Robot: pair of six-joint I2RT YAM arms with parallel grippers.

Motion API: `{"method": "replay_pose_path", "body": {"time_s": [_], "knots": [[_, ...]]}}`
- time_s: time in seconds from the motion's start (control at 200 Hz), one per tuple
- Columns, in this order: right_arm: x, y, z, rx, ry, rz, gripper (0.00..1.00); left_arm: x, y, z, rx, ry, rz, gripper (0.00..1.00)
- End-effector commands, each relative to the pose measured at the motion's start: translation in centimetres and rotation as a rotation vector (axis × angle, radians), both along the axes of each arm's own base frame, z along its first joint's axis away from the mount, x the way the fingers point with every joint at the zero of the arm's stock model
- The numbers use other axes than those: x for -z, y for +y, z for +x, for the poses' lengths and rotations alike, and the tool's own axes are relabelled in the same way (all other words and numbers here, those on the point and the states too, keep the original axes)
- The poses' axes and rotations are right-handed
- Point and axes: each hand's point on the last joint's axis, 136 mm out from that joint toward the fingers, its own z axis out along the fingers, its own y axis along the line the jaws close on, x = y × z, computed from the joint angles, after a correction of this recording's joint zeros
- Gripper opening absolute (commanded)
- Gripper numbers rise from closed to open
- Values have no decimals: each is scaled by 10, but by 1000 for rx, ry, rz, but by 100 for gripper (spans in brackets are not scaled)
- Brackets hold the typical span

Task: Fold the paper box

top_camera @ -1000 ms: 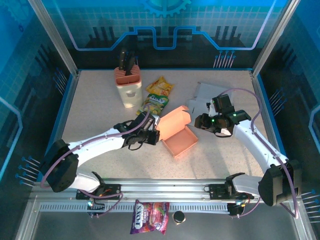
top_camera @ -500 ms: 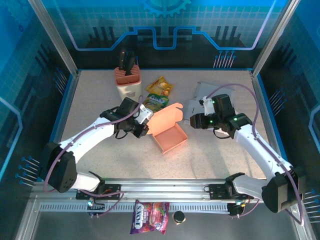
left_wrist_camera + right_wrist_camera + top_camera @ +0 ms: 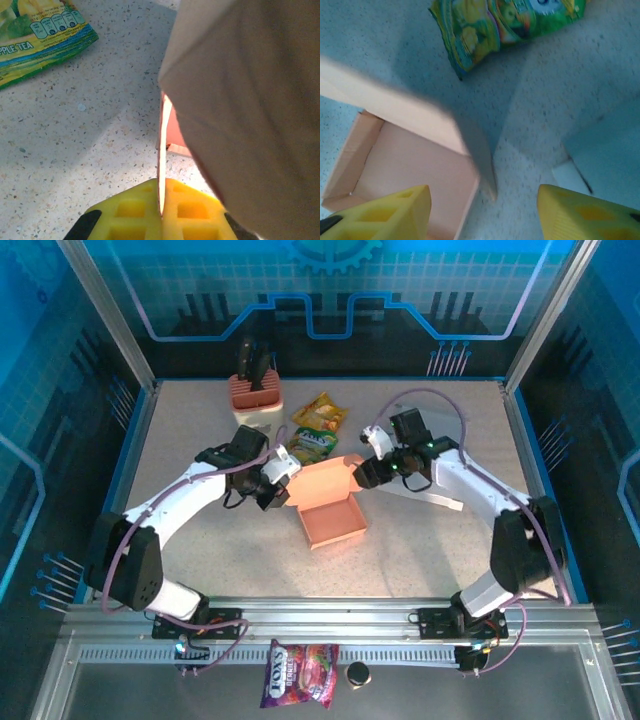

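**Left jaws pinch box flap**

The salmon-orange open paper box (image 3: 332, 512) sits mid-table on the speckled tabletop (image 3: 200, 570), with its lid raised on the far side. The left gripper (image 3: 284, 483) is clenched on the thin card at the box's left. The right gripper (image 3: 362, 474) hovers at the lid's right end, jaws released and grasping nothing.

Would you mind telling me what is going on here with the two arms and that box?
The two arms are folding the orange paper box in the middle of the table. The left gripper is shut on a thin paper edge at the box's back left corner. The right gripper is open at the right end of the raised lid, whose corner sits between its fingers, ungripped. The lid is not yet folded down.
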Motion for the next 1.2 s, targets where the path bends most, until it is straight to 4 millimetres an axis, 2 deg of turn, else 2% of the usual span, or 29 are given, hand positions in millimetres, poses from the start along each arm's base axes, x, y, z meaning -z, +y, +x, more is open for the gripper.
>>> {"method": "replay_pose_path", "body": {"time_s": [0.0, 0.185, 0.57, 0.735, 0.865, 1.196], "knots": [[-6, 14, 2, -86, 13, 6, 58, -4, -1, 9, 9, -15, -5, 0], [0, 14, 2, -80, 91, -17, 49, -5, 1, 20, -27, -28, 1, 0], [4, -1, -25, -20, 112, -43, 52, -2, 4, 32, -74, -29, 25, 0], [9, 0, -25, -1, 110, -39, 47, -1, 4, 33, -79, -25, 26, 0], [8, 4, -19, 2, 99, -55, 39, -2, 3, 35, -87, -27, 23, 0], [9, 8, -16, 46, 72, -126, 6, 0, 5, 47, -201, -4, 23, 0]]}}
